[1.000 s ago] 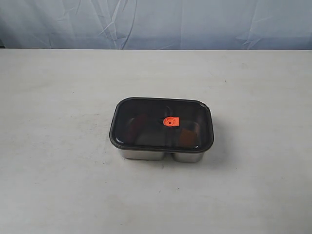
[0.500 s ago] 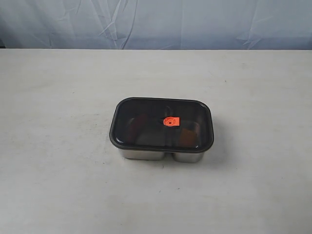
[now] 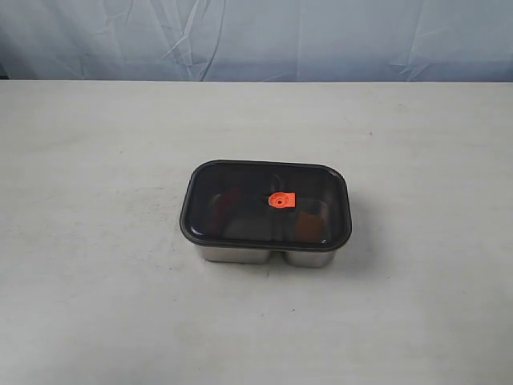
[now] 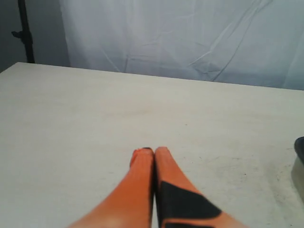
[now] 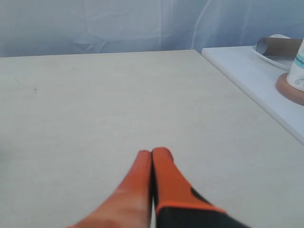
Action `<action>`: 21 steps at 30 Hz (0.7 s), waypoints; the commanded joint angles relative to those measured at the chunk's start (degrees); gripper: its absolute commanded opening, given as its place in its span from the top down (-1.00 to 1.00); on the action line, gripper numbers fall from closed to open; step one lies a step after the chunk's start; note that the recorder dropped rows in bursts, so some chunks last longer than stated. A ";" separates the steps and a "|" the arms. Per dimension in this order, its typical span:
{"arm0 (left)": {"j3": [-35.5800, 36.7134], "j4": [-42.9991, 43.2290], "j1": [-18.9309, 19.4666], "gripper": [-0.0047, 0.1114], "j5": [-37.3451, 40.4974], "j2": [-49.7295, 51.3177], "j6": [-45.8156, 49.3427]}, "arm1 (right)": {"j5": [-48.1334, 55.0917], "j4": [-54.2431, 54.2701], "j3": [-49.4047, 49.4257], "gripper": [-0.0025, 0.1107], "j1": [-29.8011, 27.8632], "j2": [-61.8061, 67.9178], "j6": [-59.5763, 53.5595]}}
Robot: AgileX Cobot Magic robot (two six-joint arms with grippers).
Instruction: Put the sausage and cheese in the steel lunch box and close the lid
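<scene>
The lid (image 3: 240, 200) sits on the box (image 3: 264, 257) — closing looks done. Left pincer (image 4: 153, 151) and right pincer (image 5: 152, 152) are both pressed together, empty — no further move seems needed.

Nothing changed over the last second in the exterior view. The lid (image 3: 265, 202) lay on the steel lunch box (image 3: 264, 257) in the same spot and at the same angle as before. The wrist views had no earlier pictures for comparison.
</scene>
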 commanded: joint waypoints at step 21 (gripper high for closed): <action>4.47 7.93 1.73 0.92 -7.28 -3.69 -2.87 | -0.80 -0.07 0.25 0.96 -0.25 -0.32 -0.27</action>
